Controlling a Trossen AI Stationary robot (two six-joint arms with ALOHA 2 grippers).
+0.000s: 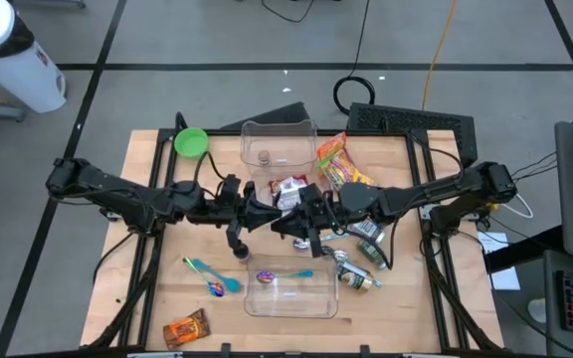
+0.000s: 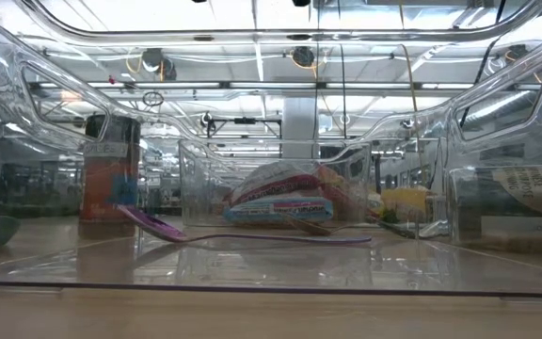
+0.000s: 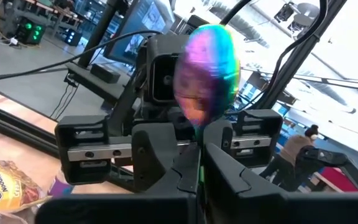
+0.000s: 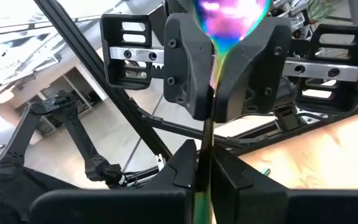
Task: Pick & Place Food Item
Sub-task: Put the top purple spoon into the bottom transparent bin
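Both grippers clamped on one iridescent spoon mid-table: left gripper and right gripper pinching its handle, facing each other.

My two arms are matte black, built of chunky jointed segments, with thin black cables looping along them. My left gripper ends in two broad, smooth black fingers with rounded edges. My right gripper has the same moulded black fingers. Behind each pair runs a silver rail with dark screws, flanked at three and nine o'clock by boxy black carriages with slotted openings.
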